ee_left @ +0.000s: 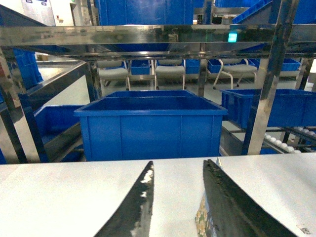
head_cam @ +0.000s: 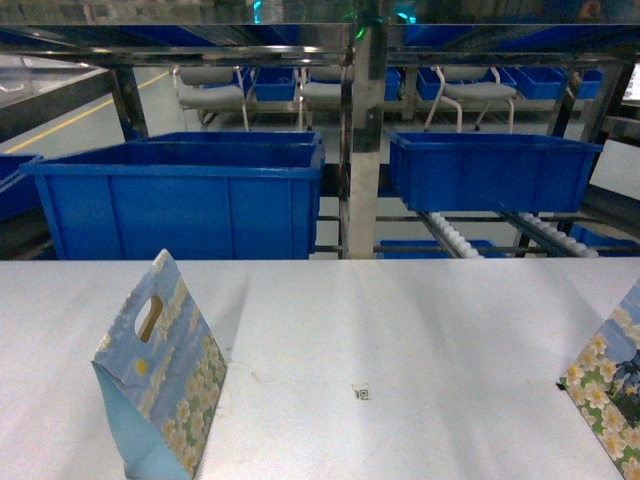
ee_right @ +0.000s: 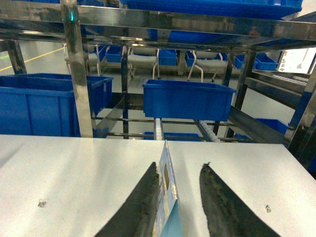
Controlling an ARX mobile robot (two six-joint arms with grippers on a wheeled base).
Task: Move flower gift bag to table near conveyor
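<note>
The white table (head_cam: 400, 330) is seen filling the lower half of the head view, with the conveyor (head_cam: 460, 240) rollers partly hidden behind it and under two blue bins (head_cam: 180, 200), whose contents cannot be made out. One flower gift bag (head_cam: 160, 375) is stood upright near the left front edge; a second bag (head_cam: 610, 395) is cut off at the right. A tiny square marker (head_cam: 362, 393) is too small to read. The left gripper (ee_left: 177, 202) is spread beside a bag edge. The right gripper (ee_right: 177, 202) is spread around a bag top.
</note>
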